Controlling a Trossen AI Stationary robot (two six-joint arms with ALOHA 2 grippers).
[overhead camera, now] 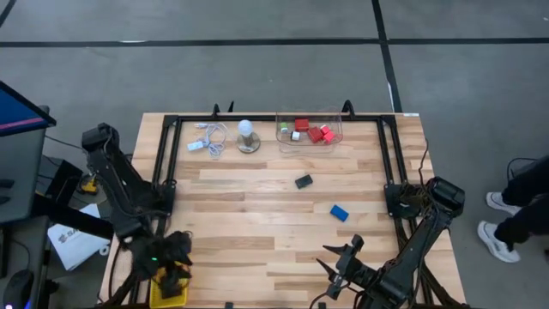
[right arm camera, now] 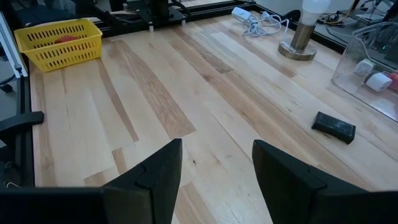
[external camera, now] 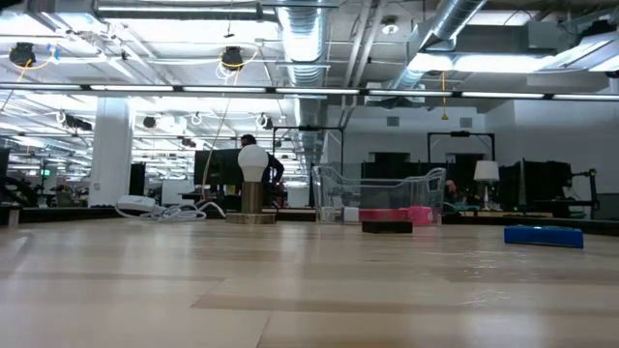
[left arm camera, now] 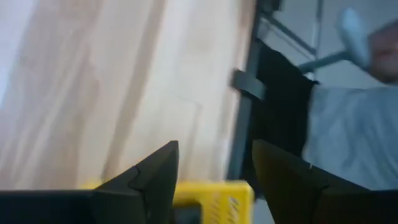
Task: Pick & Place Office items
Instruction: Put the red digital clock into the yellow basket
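Office items sit mostly at the far side of the table [overhead camera: 257, 249]: several red blocks [overhead camera: 316, 131] plus small white and green ones lie inside a clear bin [overhead camera: 309, 130] at far centre-right. Two are loose on the wood: a black block [overhead camera: 304, 181] mid-table, and a blue block [overhead camera: 340, 212] nearer and to its right, well apart from each other.

Left gripper [overhead camera: 171, 273] hangs over a yellow basket [overhead camera: 168, 292] at the near-left corner; its wrist view shows the fingers [left arm camera: 155, 177] spread with nothing between them and the yellow rim just below. In the right wrist view something red lies in that basket, too small to identify. Right gripper [overhead camera: 339, 266] hovers at near centre-right, fingers [right arm camera: 283, 171] spread and empty, looking across toward the black block.

Step in hand is likely the next pick; the loose blue block looks closest to the right gripper, the black one next. To do it well: come straight down over the block, turn the wrist so the fingers close across its short side, and go low enough to catch a flat piece without scraping the wood. Lift clear before carrying across, and keep away from the left arm at the basket.

White bulb on a round base [overhead camera: 247, 136] and coiled white cable [overhead camera: 210, 137] at far left are not targets.

No readable brands, labels or writing anywhere.
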